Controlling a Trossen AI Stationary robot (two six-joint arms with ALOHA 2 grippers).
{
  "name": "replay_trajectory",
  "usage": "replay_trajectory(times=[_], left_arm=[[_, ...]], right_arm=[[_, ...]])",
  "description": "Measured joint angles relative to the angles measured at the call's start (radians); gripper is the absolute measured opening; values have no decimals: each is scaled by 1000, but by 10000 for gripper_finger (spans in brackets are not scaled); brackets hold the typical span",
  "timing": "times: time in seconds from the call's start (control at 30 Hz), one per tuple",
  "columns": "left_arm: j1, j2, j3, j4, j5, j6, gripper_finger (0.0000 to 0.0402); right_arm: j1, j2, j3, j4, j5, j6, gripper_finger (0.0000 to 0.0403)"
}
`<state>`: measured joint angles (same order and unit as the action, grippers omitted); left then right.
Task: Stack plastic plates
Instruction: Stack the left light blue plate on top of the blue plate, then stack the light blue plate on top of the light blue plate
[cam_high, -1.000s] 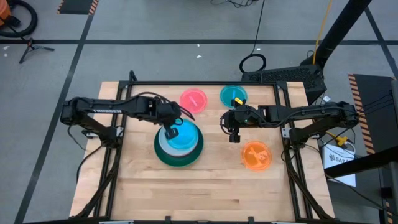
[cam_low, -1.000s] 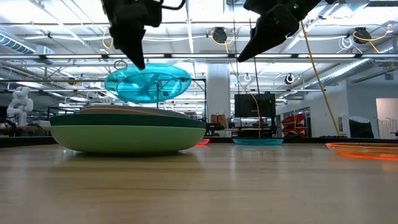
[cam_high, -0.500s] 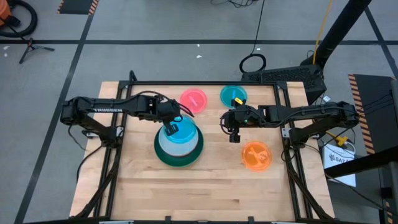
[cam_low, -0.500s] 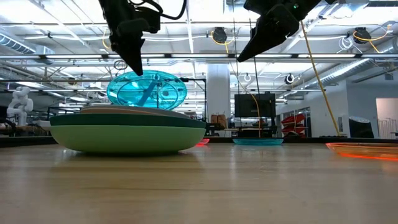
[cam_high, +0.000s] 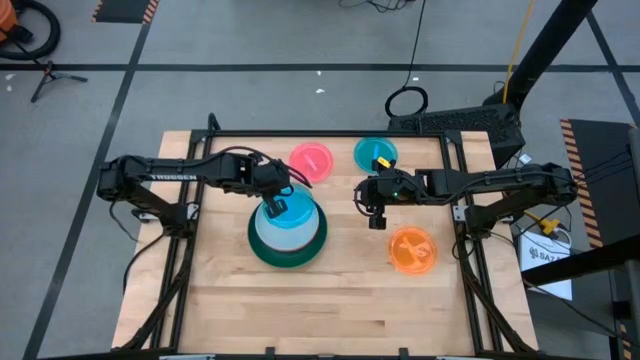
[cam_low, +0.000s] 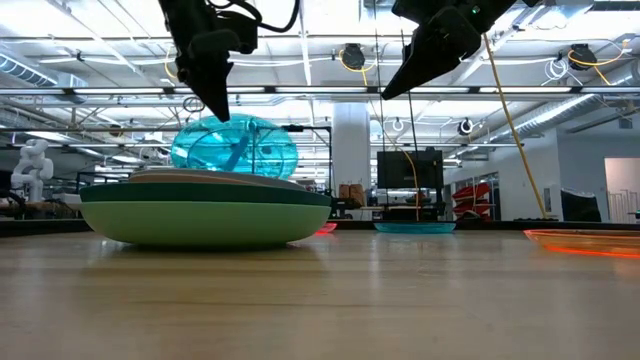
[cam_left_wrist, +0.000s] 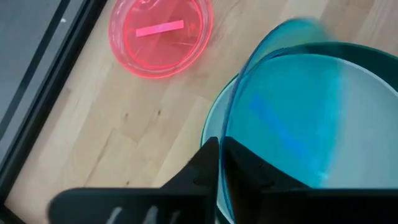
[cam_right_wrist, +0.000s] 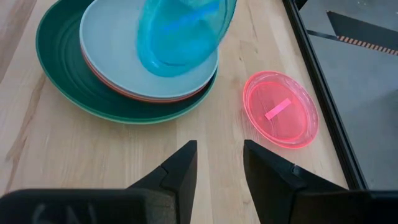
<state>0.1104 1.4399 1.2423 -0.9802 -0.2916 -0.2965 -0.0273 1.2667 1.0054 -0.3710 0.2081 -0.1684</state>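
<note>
Now: cyan plate tilts down onto the stack

On the left, the left tool (cam_high: 274, 207) is clamped on the rim of a small cyan plate (cam_low: 234, 145), holding it tilted over the stack (cam_high: 288, 235) of larger plates, green ones at the bottom; the rim grip probably lets the plate slide off flat. Compared with a second ago the plate sits lower and nearer the stack. Behind it the hot pink plate (cam_high: 311, 158) lies on the surface (cam_high: 330, 300), then a second cyan plate (cam_high: 375, 154). The right tool (cam_high: 376, 221) hovers with its fingers apart, unchanged, near the orange plate (cam_high: 412, 249), likely its next pick
</note>
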Motion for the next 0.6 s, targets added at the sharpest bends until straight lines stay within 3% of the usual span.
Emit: replay_trajectory(times=[0.3,0.6], left_arm=[[0,0,0,-6,-15,7,105],[-25,0,0,-5,-78,82,113]], right_arm=[[0,0,0,0,0,0,122],[0,0,0,0,0,25,122]])
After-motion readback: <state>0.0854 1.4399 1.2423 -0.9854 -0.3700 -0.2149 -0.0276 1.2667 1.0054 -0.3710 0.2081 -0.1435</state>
